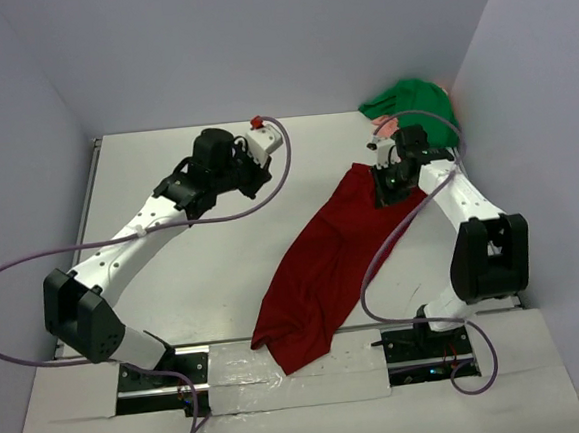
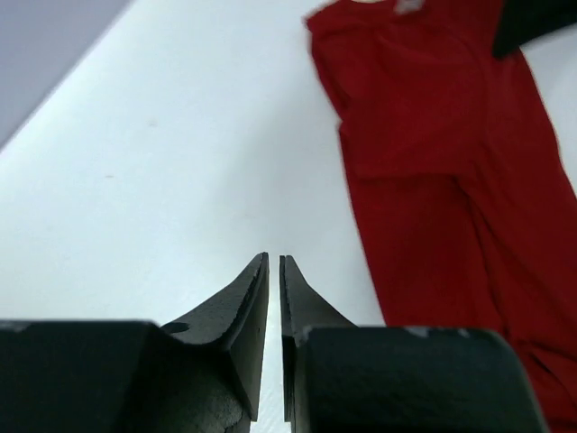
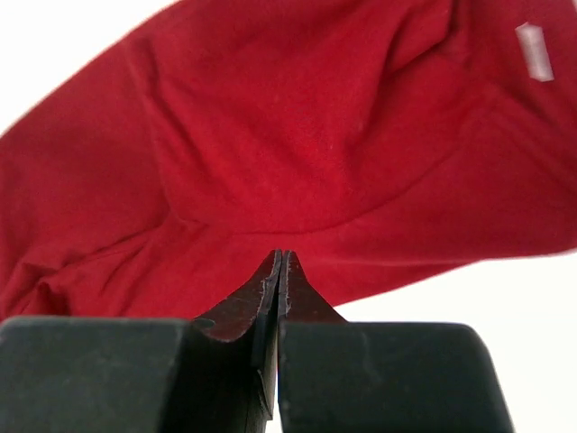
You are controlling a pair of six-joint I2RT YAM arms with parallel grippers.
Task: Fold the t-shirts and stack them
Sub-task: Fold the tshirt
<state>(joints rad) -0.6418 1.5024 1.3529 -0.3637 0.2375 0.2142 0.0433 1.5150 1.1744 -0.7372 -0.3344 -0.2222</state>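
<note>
The dark red t-shirt point(image 1: 323, 264) lies crumpled in a long diagonal strip, from the back right down to the table's near edge. It also shows in the left wrist view point(image 2: 433, 162) and the right wrist view point(image 3: 297, 135). The green t-shirt point(image 1: 413, 101) is bunched in the far right corner, with the salmon-pink cloth point(image 1: 386, 126) peeking out beside it. My right gripper point(image 1: 386, 191) point(image 3: 282, 254) is shut just over the red shirt's upper end, with no cloth showing between the jaws. My left gripper point(image 1: 254, 177) point(image 2: 274, 259) is shut and empty over bare table, left of the red shirt.
The white table point(image 1: 175, 286) is boxed in by grey walls at the back and on both sides. The right arm's cable point(image 1: 374, 270) loops over the red shirt. A white neck label point(image 3: 534, 50) marks the shirt's collar end.
</note>
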